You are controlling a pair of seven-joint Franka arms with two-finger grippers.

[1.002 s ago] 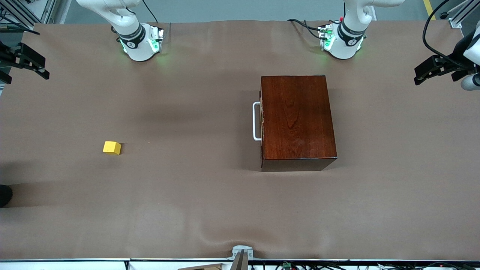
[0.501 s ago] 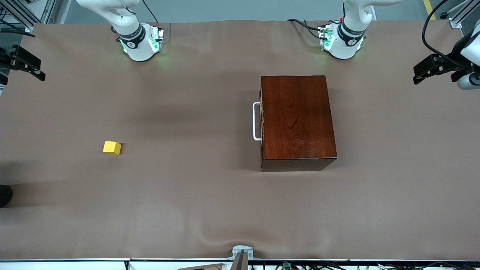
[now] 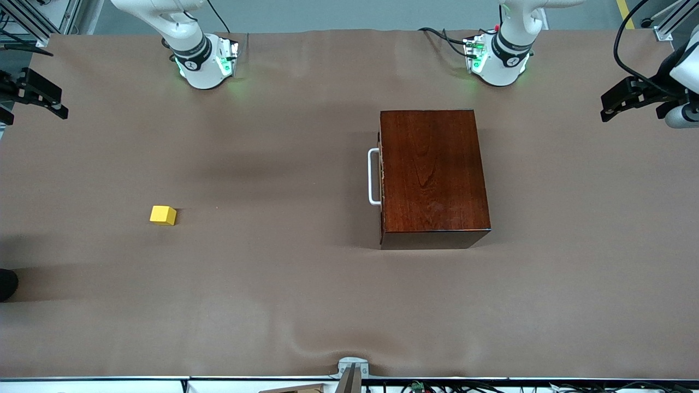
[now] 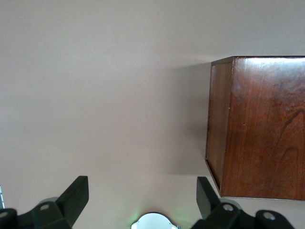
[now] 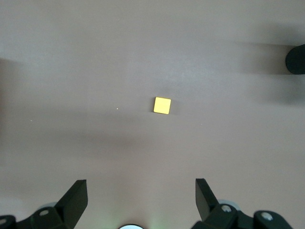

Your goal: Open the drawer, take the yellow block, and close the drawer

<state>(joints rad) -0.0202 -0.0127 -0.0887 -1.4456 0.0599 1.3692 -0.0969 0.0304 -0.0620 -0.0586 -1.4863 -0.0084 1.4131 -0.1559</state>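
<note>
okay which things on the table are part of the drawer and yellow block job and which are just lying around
Part of the job:
- drawer, shut in its dark wooden box
- yellow block, out on the table cloth
- left pincer, open
- right pincer, open

Just lying about:
- dark round object at the cloth's edge

The front view looks down from high across the table (image 3: 306, 305) and faces the two arm bases along its top edge; it takes in the whole cloth. The left wrist view looks straight down from well above, on the wooden box (image 4: 259, 126) and the bare cloth beside it. The right wrist view looks straight down on the yellow block (image 5: 162, 105). The front view shares the box (image 3: 431, 174) and the block (image 3: 163, 215) with them.
</note>
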